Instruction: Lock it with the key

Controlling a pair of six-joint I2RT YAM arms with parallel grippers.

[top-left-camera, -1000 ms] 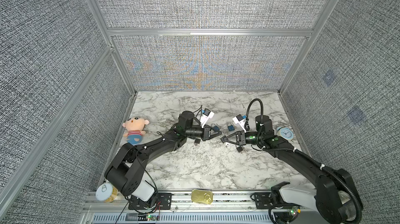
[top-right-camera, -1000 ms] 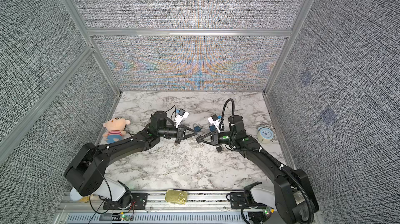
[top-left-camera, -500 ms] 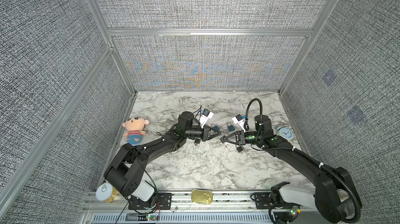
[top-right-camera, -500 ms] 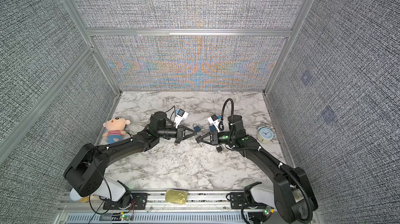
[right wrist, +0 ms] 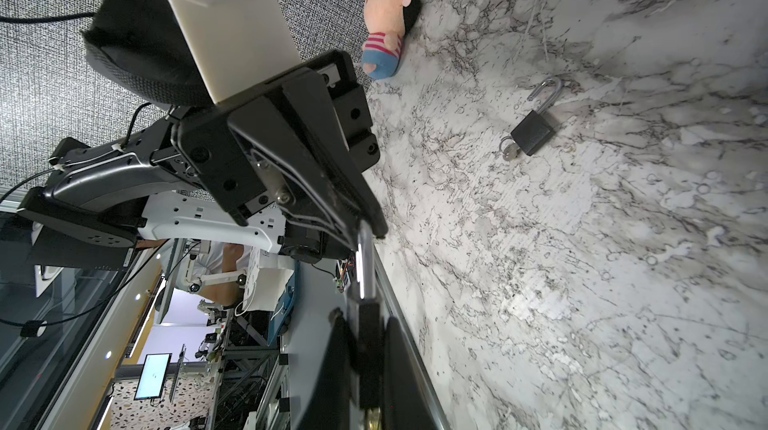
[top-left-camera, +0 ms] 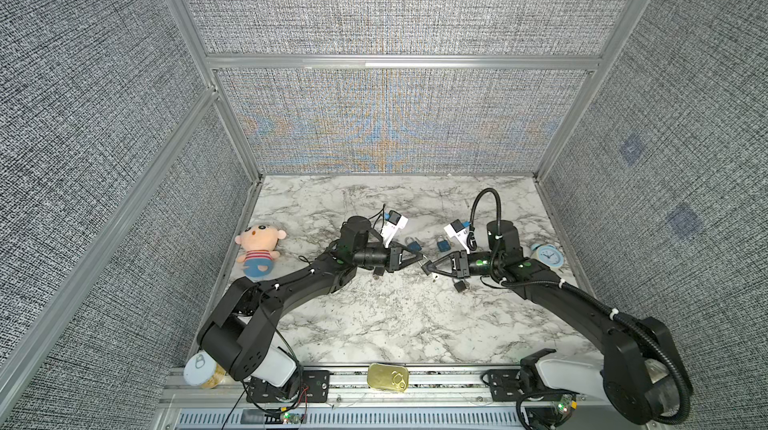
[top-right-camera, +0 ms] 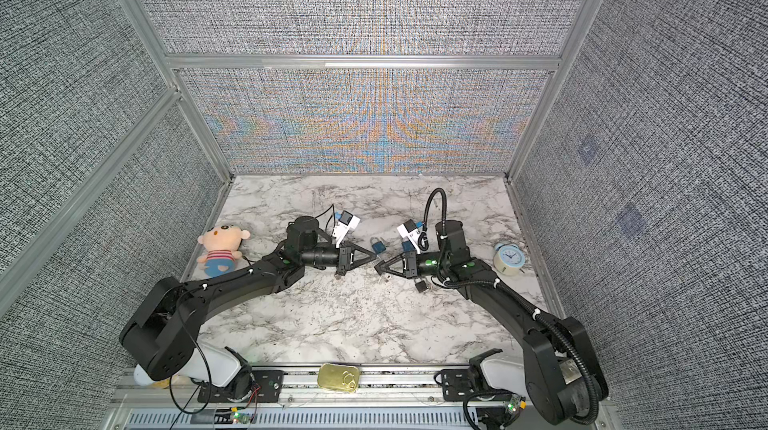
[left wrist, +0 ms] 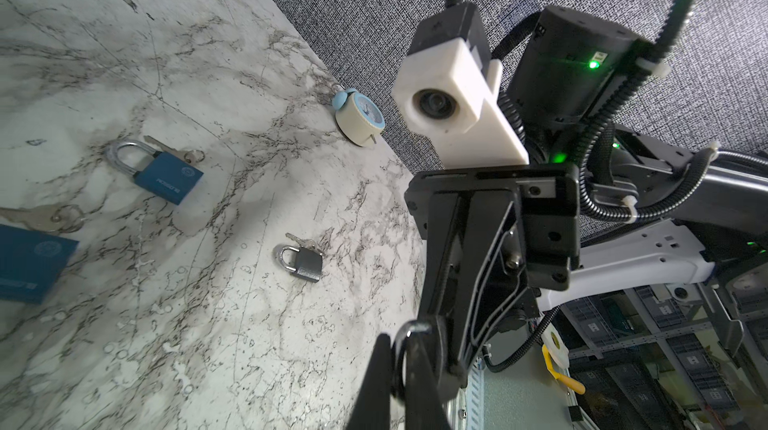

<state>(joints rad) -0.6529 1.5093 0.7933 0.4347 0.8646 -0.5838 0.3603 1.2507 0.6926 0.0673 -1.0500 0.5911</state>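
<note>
In both top views my two grippers meet tip to tip over the middle of the marble table. My right gripper is shut on the body of a small black padlock. Its silver shackle runs out to my left gripper, which is shut on it. A brassy bit shows at the body's other end; I cannot tell whether it is the key. A small pale key-like piece shows just below my right fingertips.
Two blue padlocks lie behind the grippers. A black padlock with its shackle open and another small one lie close by. A plush doll is at the left wall and an alarm clock at the right. A gold tin sits on the front rail.
</note>
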